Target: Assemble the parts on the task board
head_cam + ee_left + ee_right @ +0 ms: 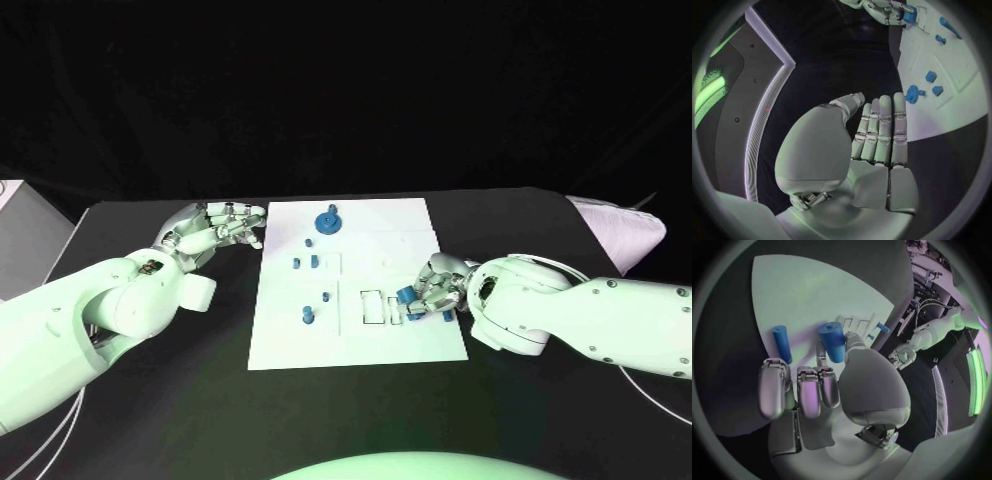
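The white task board lies mid-table. A round blue part sits at its far end, with several small blue parts standing down its left half. My right hand hovers over the board's right side by the rectangular slots. In the right wrist view its thumb and a finger pinch a blue cylinder, and a second blue cylinder lies on the board beside the fingers. My left hand hovers off the board's far-left edge, fingers straight and holding nothing.
A white box stands at the table's left edge and a pale cushion-like object at the right. Bare black table surrounds the board.
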{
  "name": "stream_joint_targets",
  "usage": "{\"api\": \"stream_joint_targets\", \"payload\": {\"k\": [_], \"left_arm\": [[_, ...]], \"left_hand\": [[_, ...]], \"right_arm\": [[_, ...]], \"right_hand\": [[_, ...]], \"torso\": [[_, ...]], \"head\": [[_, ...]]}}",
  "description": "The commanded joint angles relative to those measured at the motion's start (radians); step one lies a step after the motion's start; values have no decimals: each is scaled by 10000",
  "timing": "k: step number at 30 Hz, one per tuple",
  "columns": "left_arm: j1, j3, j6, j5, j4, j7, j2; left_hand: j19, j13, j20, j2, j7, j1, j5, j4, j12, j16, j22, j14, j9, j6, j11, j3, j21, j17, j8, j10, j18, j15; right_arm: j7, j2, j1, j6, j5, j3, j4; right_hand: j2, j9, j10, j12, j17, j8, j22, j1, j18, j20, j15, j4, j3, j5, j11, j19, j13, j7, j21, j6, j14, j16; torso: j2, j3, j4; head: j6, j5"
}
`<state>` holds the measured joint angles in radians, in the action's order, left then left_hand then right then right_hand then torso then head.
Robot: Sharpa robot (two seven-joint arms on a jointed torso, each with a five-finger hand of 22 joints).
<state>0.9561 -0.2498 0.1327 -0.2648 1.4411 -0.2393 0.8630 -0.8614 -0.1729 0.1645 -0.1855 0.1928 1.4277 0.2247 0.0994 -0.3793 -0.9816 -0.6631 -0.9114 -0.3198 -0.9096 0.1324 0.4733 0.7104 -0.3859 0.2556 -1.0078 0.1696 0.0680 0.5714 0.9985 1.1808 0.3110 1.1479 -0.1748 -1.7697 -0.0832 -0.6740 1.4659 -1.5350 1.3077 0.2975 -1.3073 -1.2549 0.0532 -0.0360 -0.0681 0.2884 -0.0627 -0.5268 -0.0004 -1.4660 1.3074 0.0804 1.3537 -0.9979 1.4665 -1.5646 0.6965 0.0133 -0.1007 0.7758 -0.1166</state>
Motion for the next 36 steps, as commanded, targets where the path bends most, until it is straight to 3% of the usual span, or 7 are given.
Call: {"api": "stream_joint_targets", "payload": {"k": [1,5,8,11,17,21,36], "left_arm": [[-3,-4,-188,33,7,-12,-19],[-3,-4,-213,7,0,33,-30],[-4,-3,-223,-16,-2,59,-39],[-4,-3,-232,-25,-2,70,-45],[-4,-2,-228,-31,4,89,-45],[-4,-2,-235,-32,15,100,-44],[-4,-2,-255,-47,54,159,-18]], "left_hand": [[-69,11,13,52,31,33,68,12,7,54,-13,-42,9,74,-13,37,-69,12,-40,72,116,9],[-54,24,0,109,47,176,82,-66,8,93,-51,-6,21,95,-3,115,-42,20,-52,98,116,7],[122,63,-78,219,81,535,99,-425,-13,240,-460,1,71,66,13,388,379,82,-74,87,92,-11],[219,77,-79,230,89,516,97,-467,-16,270,-595,-14,89,56,20,434,506,95,-84,89,81,-6],[330,93,-75,227,97,480,95,-516,-20,299,-738,-23,112,57,26,482,635,105,-101,96,78,-2],[384,101,-71,229,102,463,97,-545,-23,312,-811,-26,125,59,29,512,700,108,-110,100,79,0],[442,110,-66,237,107,451,100,-578,-25,329,-883,-22,138,59,34,551,762,112,-118,111,81,3]], "right_arm": [[-63,54,130,264,-1150,5,-63],[-61,105,335,182,-1635,9,-198],[-55,85,464,90,-1846,11,-322],[-54,-12,518,9,-1904,12,-396],[7,-390,556,-299,-1551,9,-279],[58,-638,563,-501,-1198,5,-147],[135,-1226,554,-1092,-240,-17,301]], "right_hand": [[34,-51,764,64,2631,72,-2048,-120,-148,-20,29,19,55,-37,2,-662,2290,-49,-52,-58,1043,-62],[25,-46,765,63,2631,69,-2056,-46,-152,-24,36,47,50,12,12,-664,2292,-39,-34,-95,1043,-62],[14,-37,757,78,2631,54,-2052,55,-147,-30,44,53,34,71,21,-658,2282,-30,-64,-111,1043,-62],[12,-36,765,65,2631,51,-2058,73,-150,-31,46,52,31,84,22,-661,2293,-30,-43,-115,1043,-62],[-168,-34,762,75,2631,33,-2072,100,-154,-40,51,32,-30,365,24,-663,2289,-30,-24,-147,1043,-62],[-196,-40,753,90,2631,35,-2072,188,-150,-43,54,48,-69,499,26,-659,2279,-30,-45,-179,1043,-62],[-441,-107,706,175,2631,56,-2072,547,-137,-54,58,67,-402,1065,27,-642,2225,-37,-126,-231,1043,-62]], "torso": [[-1,8,-2],[2,11,-4],[-4,9,-8],[-2,9,-18],[-4,20,1],[0,26,-26],[0,16,-1]], "head": [[-20,-22],[-43,-22],[-57,-15],[-47,3],[-30,58],[-9,63],[31,142]]}}
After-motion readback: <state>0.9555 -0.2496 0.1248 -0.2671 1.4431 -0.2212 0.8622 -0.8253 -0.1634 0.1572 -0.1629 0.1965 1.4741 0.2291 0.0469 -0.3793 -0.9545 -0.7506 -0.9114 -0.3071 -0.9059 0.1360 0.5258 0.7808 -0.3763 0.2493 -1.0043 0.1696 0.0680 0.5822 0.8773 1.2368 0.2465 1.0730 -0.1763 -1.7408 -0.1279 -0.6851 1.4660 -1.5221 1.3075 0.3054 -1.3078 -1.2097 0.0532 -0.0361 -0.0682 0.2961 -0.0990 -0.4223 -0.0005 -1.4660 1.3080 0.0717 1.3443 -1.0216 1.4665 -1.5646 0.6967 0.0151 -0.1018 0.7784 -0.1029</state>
